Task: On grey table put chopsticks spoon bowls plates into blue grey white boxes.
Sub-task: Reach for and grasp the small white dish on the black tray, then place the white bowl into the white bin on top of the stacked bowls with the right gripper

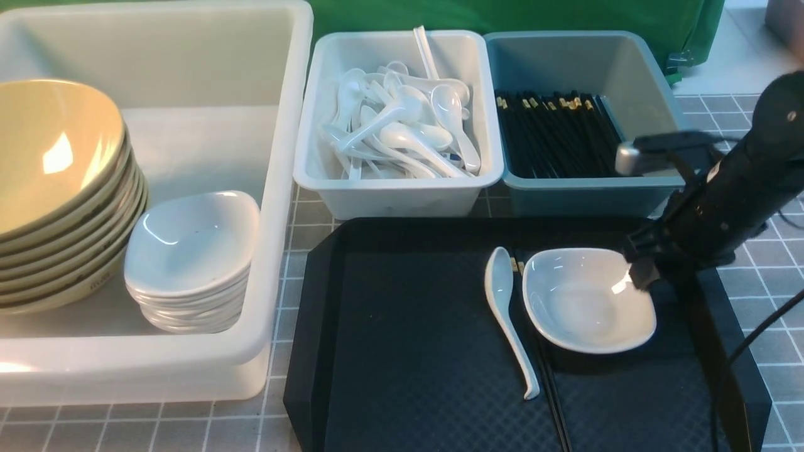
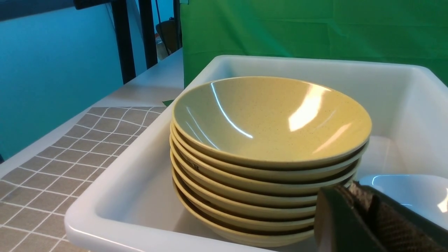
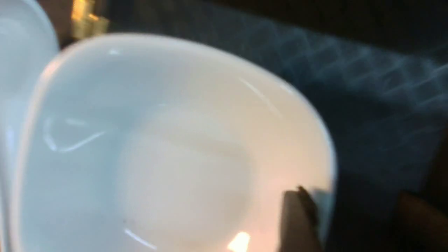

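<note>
On the black tray (image 1: 408, 351) I see the small white bowl (image 1: 587, 301), glossy and shallow with a rounded-square rim. It sits upright on the tray's right half, over black chopsticks (image 1: 553, 389), with a white spoon (image 1: 505, 314) just beside it. My right gripper (image 1: 641, 276) straddles its far-right rim, jaws apart, one finger (image 3: 297, 217) inside. Left of the tray, my left gripper (image 2: 353, 199) is closed beside the stacked yellow bowls (image 2: 269, 140).
</note>
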